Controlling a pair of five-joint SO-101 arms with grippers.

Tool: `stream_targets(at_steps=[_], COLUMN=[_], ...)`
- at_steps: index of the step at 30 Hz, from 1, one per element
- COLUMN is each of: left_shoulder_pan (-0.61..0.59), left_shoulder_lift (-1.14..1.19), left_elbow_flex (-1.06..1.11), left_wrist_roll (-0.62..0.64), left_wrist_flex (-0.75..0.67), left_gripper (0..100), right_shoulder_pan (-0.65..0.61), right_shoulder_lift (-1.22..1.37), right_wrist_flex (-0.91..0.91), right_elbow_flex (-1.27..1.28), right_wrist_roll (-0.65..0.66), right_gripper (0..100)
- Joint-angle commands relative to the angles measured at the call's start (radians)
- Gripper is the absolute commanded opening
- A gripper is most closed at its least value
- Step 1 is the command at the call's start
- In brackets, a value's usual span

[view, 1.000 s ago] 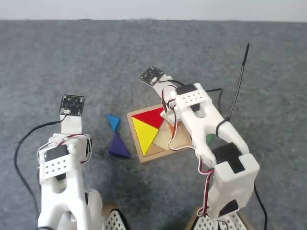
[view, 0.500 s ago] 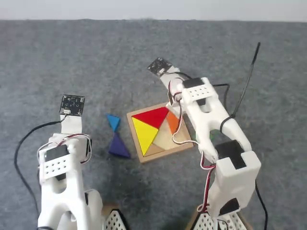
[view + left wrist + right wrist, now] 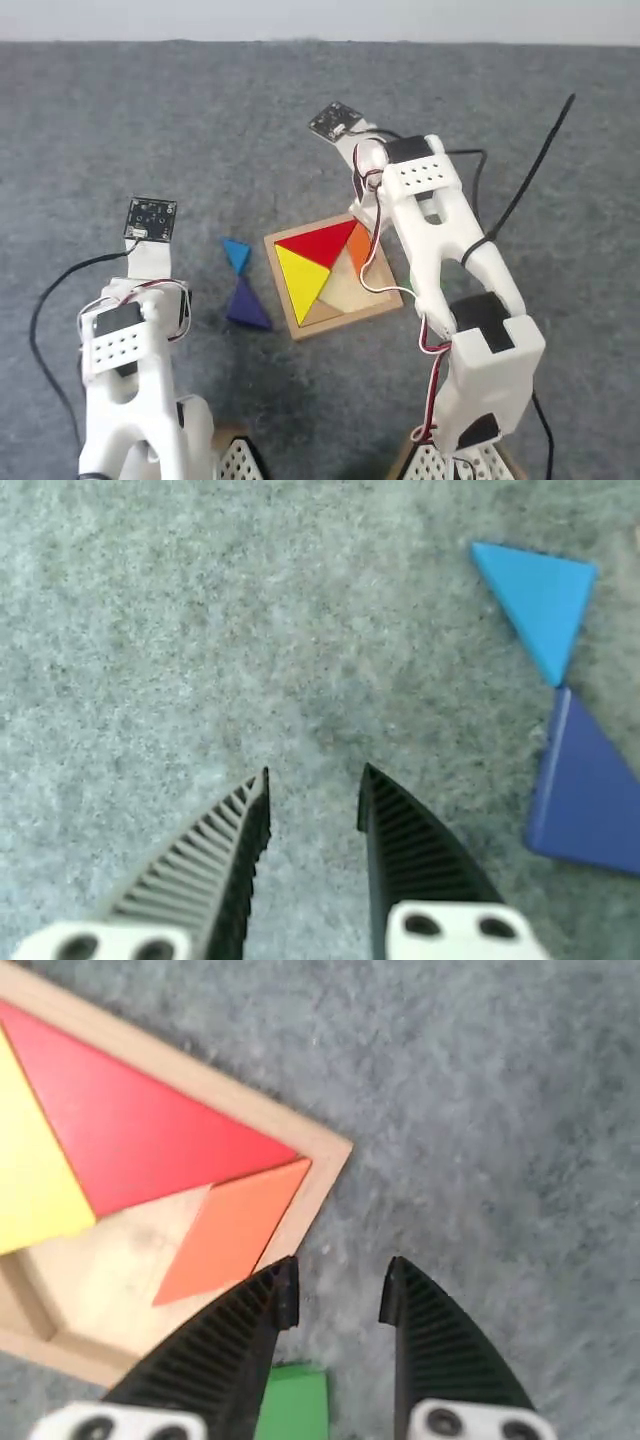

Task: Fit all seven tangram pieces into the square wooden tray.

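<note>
Both jaws apart, R arm (image 3: 430, 215) over tray (image 3: 348, 317) corner, L arm (image 3: 125, 345) over carpet (image 3: 150, 120)

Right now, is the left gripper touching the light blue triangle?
Apart. Left wrist view shows bare mat between the left gripper and the light blue triangle.

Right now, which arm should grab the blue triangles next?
Left. The left end effector, open, hangs beside the light blue triangle and dark blue triangle; the right end effector is across the tray from them.
</note>
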Motion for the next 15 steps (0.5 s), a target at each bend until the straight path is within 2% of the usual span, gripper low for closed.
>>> stream_targets(at_steps=[1,7,15], left_shoulder_pan=[-0.008,-0.008,-0.008], left_shoulder_lift=[-0.035,-0.035,-0.035], left_elbow_flex=[-0.004,-0.004,-0.004], left_wrist_roll=[-0.011,-0.011,-0.011], left_wrist_flex=[-0.015,-0.015,-0.015], left_gripper=[14,14,14], right_shoulder_pan=[0.013,0.015,0.045], right_shoulder_lift=[-0.015,-0.079,-0.418], right_wrist_flex=[0.041,0.088,0.027], right_elbow_flex=[-0.052,0.003,0.318], right_wrist_roll=[0.018,0.089,0.233], right_gripper=[15.1,15.1,15.1])
